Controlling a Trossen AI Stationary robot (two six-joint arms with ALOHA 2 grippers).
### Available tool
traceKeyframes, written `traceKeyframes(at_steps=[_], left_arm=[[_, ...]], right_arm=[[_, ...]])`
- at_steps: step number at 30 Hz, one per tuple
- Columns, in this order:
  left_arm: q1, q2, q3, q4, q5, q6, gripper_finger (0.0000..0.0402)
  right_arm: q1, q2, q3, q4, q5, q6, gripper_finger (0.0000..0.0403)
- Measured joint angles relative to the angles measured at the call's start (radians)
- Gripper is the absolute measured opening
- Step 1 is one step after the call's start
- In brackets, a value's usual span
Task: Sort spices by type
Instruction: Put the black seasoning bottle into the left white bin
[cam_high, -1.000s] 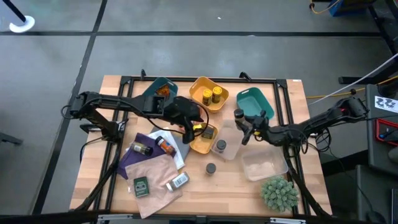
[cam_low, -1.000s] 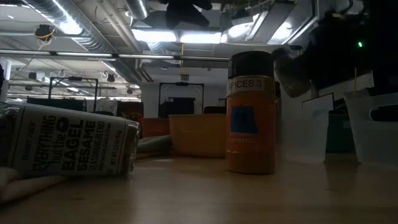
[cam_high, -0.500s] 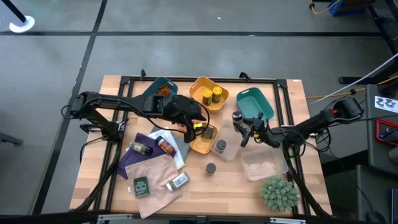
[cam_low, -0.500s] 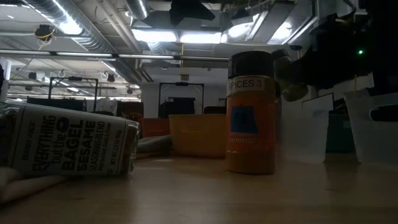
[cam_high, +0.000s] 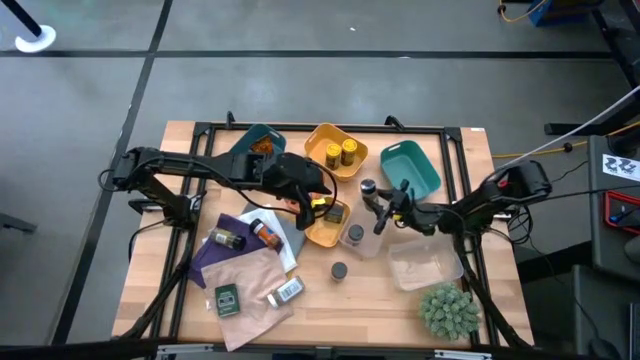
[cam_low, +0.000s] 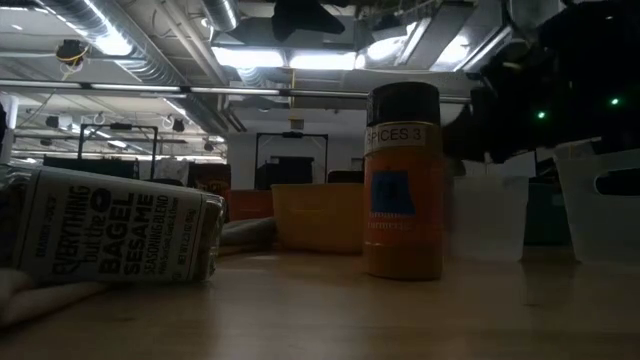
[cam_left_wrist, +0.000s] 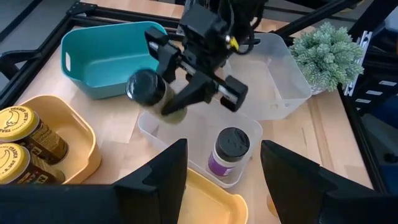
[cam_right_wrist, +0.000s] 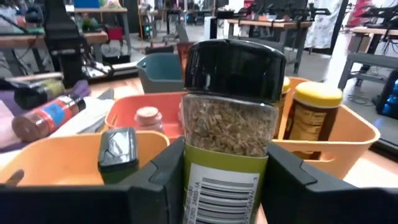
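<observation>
Right gripper (cam_left_wrist: 186, 84) clamped on dark-lidded herb jar (cam_right_wrist: 231, 118), high above the clear tray (cam_left_wrist: 186, 140). Could slip and topple the grey-lidded jar (cam_left_wrist: 229, 155) there. Left gripper (cam_left_wrist: 221, 177) part open, waiting alongside.

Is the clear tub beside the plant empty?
Apparently empty: the high view shows nothing in the clear tub beside the plant, and the left wrist view shows only its bare floor.

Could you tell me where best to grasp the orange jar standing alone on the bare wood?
Take the orange jar across its round body just below the dark lid, coming straight down from above: it stands upright, with bare table on every side for the fingers.
</observation>
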Motion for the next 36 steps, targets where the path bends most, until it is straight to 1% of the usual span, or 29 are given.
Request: traceKeyframes(at_steps=[7,11,15,21,25,29,36], left_arm=[[-0.001,0.000,0.000,-0.002,0.000,0.000,0.0186],[-0.001,0.000,0.000,-0.006,0.000,0.000,0.0186],[-0.001,0.000,0.000,-0.008,0.000,0.000,0.0186],[-0.001,0.000,0.000,-0.008,0.000,0.000,0.0186],[-0.001,0.000,0.000,-0.008,0.000,0.000,0.0186],[-0.001,0.000,0.000,-0.007,0.000,0.000,0.0186],[-0.001,0.000,0.000,-0.007,0.000,0.000,0.0186]], right_arm=[[0.002,0.090,0.029,-0.003,0.013,0.000,0.0154],[-0.001,0.097,0.029,-0.003,0.026,0.000,0.0154],[-0.018,0.097,0.029,-0.028,0.016,0.001,0.0154],[-0.038,0.097,0.029,-0.085,-0.022,0.006,0.0154],[-0.038,0.097,0.029,-0.086,-0.044,0.006,0.0157],[-0.038,0.097,0.029,-0.085,-0.044,0.006,0.0180],[-0.038,0.097,0.029,-0.085,-0.044,0.006,0.0241]])
